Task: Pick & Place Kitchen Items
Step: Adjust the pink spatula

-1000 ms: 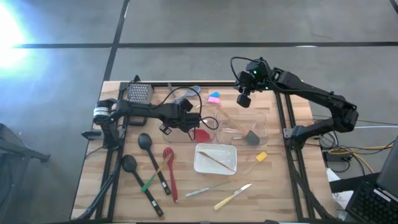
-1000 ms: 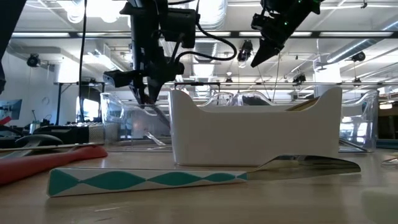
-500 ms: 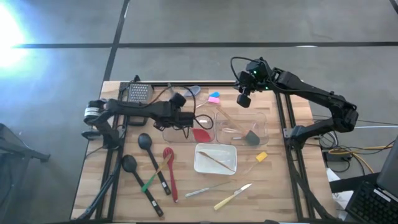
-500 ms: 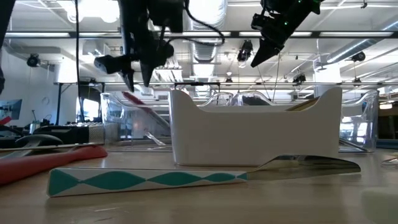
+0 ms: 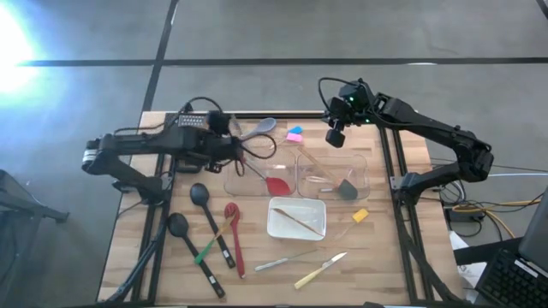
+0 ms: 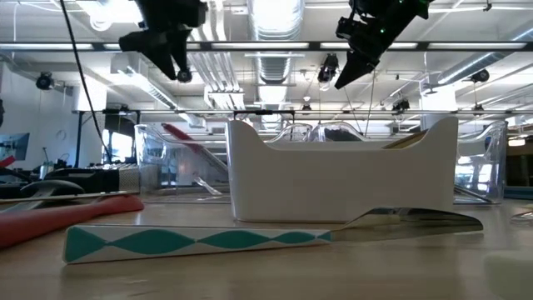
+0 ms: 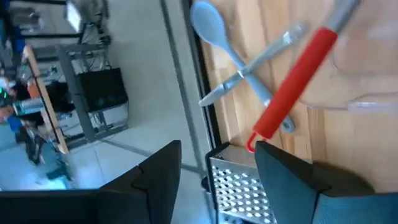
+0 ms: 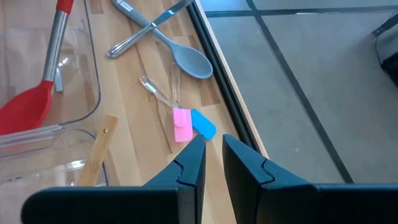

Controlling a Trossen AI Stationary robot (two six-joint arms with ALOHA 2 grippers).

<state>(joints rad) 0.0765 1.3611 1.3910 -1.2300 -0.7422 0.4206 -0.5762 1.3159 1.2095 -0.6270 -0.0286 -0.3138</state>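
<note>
- Red spatula (image 5: 272, 181): you find it propped in the left clear bin (image 5: 257, 190), handle leaning out.
- Left gripper (image 5: 233, 147): jaws parted, empty, just left of that bin.
- Right gripper (image 5: 335, 137): nearly closed, empty, above the far edge.

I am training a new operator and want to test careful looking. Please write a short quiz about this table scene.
1. True or false: the head of the long red spatula rests inside the left clear plastic bin.
2. What lies in the white rectangular tray? A) a slim brown stick-like utensil B) a black ladle C) a grey spoon
3. Fill in: the left gripper is ___ and holds nothing.

Key: 1 true; 2 A; 3 open.
</note>
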